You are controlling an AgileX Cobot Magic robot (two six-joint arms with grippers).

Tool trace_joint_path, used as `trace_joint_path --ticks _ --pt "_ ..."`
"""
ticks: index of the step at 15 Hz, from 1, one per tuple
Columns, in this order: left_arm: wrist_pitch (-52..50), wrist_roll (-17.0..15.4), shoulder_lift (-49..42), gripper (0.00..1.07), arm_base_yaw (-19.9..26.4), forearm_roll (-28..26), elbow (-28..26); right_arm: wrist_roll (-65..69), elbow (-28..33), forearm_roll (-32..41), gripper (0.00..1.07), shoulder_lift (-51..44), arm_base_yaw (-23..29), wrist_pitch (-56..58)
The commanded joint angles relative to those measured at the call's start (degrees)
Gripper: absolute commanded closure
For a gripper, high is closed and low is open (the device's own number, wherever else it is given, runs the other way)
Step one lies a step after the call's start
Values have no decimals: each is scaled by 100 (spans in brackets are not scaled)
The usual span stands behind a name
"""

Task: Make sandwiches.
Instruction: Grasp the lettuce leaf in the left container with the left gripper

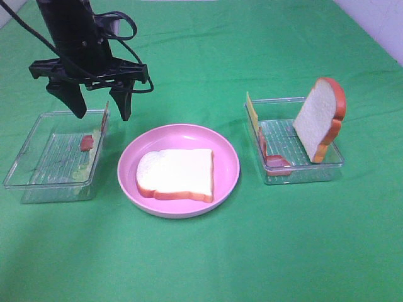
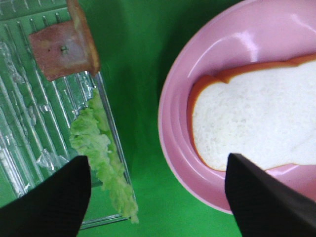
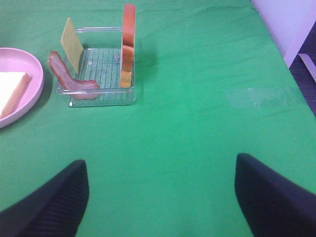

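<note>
Left jaws wide and empty over left tray (image 1: 38, 182), right jaws wide over green worktop (image 3: 187, 123), bread slice (image 1: 176, 173) flat on pink plate (image 1: 228, 151), second slice (image 1: 318, 119) upright in right tray (image 1: 302, 175)

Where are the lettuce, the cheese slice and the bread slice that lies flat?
lettuce (image 2: 97, 144): left wrist view, middle of the leaf.
cheese slice (image 3: 72, 43): right wrist view, flat face.
lying bread slice (image 1: 176, 171): exterior high view, white top.

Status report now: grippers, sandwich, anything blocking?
Left gripper open, empty, over left tray edge. Right gripper open, empty, over cloth. One bread slice flat on pink plate, no filling yet. Nothing blocking.
</note>
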Motion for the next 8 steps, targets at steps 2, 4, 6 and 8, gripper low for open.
trace_joint_path --ticks 2,4,6,8 --pt "441 -344 -281 37 -40 361 544 -69 23 -29 30 -74 -23 -63" --pt "430 -665 -275 37 -40 418 808 -69 23 -29 30 -74 -23 -63" --pt "143 -779 -155 37 -40 384 842 -69 23 -29 30 -74 -23 -63" --pt "-109 -877 -63 37 -40 332 842 -69 23 -29 30 -74 -23 -63"
